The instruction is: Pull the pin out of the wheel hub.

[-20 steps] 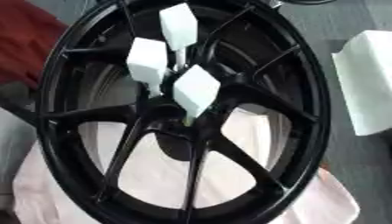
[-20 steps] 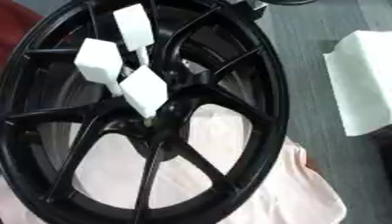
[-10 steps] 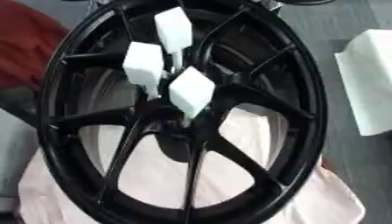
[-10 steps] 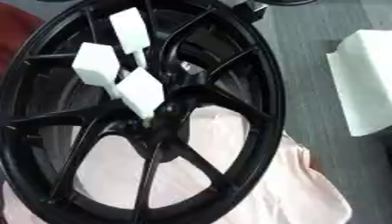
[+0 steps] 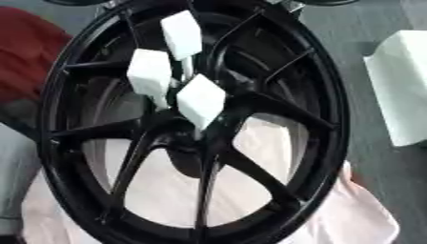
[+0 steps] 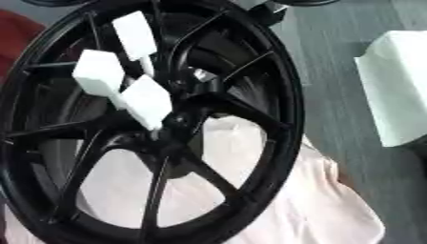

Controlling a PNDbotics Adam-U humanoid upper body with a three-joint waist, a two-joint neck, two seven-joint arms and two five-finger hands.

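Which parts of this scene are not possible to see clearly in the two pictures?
- Both hands: in neither view.
- Wheel: top and bottom rim cut by edges, both views.
- Pins' lower ends: hidden in the dark hub; white blocks cover the stems.
- White box: cut by right edge.
- Red thing: blurred, cut left.

The supporting surface [image 6: 330, 71] is grey with a faint plank-like grain. A pale pink cloth [image 6: 333, 209] lies spread on it and extends past the lower edge of both views. The black wheel [image 5: 321, 81] rests partly on this cloth and partly over the grey surface. A white rectangular block [image 5: 404, 90] lies on the grey surface at the right, apart from the wheel. A red item [image 5: 25, 57] shows at the left edge, beside the wheel rim.
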